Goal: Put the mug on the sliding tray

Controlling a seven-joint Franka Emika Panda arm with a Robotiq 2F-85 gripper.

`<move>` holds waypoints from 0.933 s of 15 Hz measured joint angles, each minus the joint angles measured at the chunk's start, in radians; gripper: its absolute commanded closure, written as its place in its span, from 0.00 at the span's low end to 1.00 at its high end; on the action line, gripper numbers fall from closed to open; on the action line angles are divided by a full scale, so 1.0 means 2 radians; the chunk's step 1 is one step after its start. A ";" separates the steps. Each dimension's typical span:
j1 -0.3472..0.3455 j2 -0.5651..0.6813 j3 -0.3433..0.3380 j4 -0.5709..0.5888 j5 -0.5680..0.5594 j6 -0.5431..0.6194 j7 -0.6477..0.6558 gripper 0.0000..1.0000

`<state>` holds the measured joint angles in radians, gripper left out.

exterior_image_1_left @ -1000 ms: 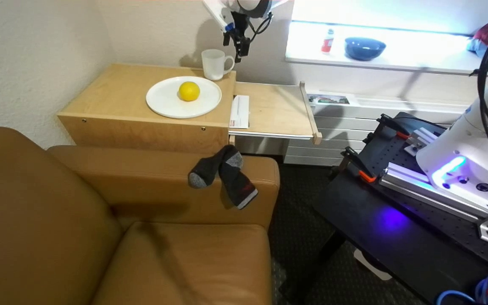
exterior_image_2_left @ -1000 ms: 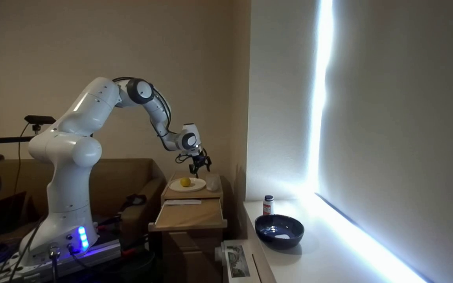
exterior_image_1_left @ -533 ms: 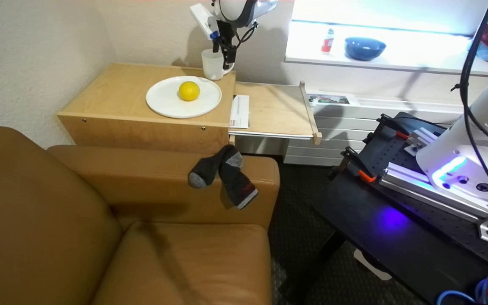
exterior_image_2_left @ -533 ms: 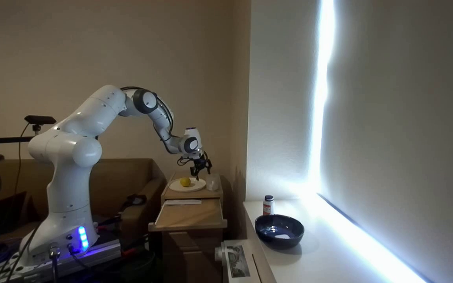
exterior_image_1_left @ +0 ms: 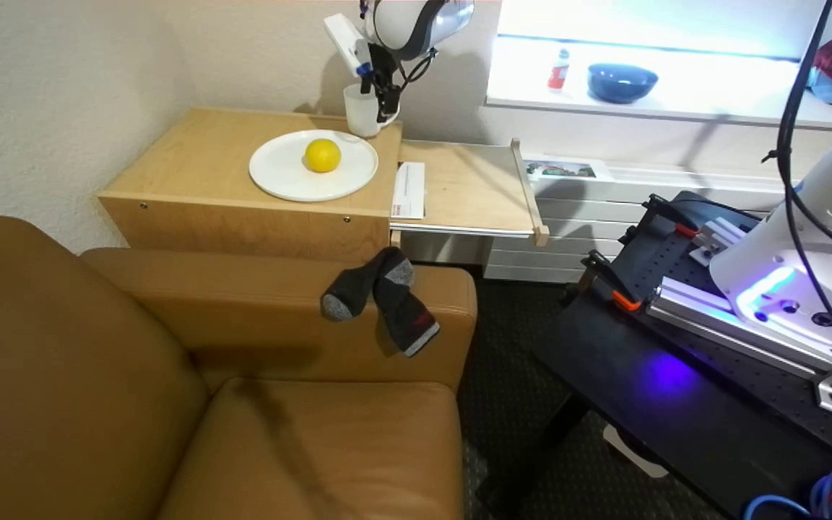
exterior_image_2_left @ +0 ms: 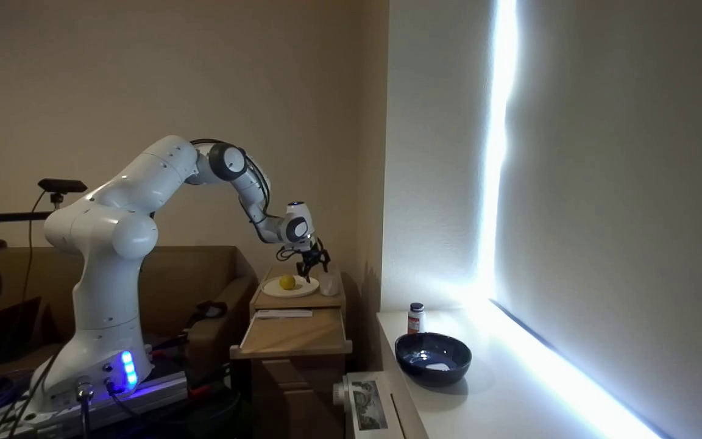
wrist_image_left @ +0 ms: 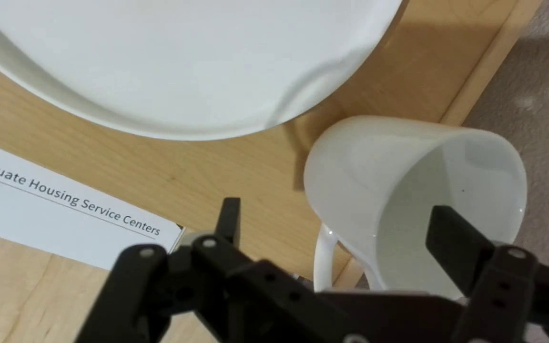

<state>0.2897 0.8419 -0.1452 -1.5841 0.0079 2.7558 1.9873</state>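
Note:
The white mug (exterior_image_1_left: 360, 114) stands upright on the wooden cabinet top, behind the plate. It also shows in an exterior view (exterior_image_2_left: 329, 285). In the wrist view the mug (wrist_image_left: 360, 166) has its handle toward the gripper's base. The sliding tray (exterior_image_1_left: 470, 184) is pulled out beside the cabinet; it shows also in an exterior view (exterior_image_2_left: 302, 334) and at the lower left of the wrist view (wrist_image_left: 7, 290). My gripper (wrist_image_left: 335, 209) is open and empty. One finger is over the mug's mouth, the other outside beyond the handle. Contact cannot be told. In an exterior view the gripper (exterior_image_1_left: 375, 105) partly hides the mug.
A white plate (exterior_image_1_left: 282, 173) with a yellow fruit (exterior_image_1_left: 323, 155) sits close to the mug. A white paper (exterior_image_1_left: 409, 191) lies on the tray's cabinet side. The tray has a raised end bar (exterior_image_1_left: 529, 195). The wall is close behind the mug. A sofa (exterior_image_1_left: 279, 289) stands in front.
My open gripper has come down and moved toward the mug, mostly in the first half second, then slightly lower. The mug, plate and tray have not moved.

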 measured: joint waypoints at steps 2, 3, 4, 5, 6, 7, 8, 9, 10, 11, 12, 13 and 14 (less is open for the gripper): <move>0.000 0.005 -0.001 0.003 0.000 0.000 0.000 0.00; 0.000 0.004 -0.001 0.003 0.000 0.000 0.000 0.00; 0.001 0.004 -0.001 0.003 0.000 0.000 0.000 0.07; 0.001 0.004 -0.001 0.003 0.000 0.000 0.000 0.26; 0.001 0.004 0.000 0.003 0.000 -0.001 -0.001 0.34; 0.000 0.004 0.001 0.002 0.001 -0.001 -0.001 0.41; 0.000 0.004 0.001 0.002 0.001 -0.002 -0.001 0.48; 0.000 0.004 0.002 0.002 0.002 -0.002 -0.001 0.55; 0.000 0.004 0.002 0.002 0.003 -0.002 -0.001 0.62; 0.000 0.004 0.003 0.002 0.005 -0.002 -0.001 0.69; -0.001 0.004 0.003 0.001 0.006 -0.001 -0.001 0.76; -0.001 0.004 0.003 0.001 0.010 -0.001 -0.002 0.83; -0.003 0.004 0.004 0.001 0.013 -0.001 -0.002 0.90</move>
<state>0.2836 0.8499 -0.1380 -1.5815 0.0331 2.7537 1.9830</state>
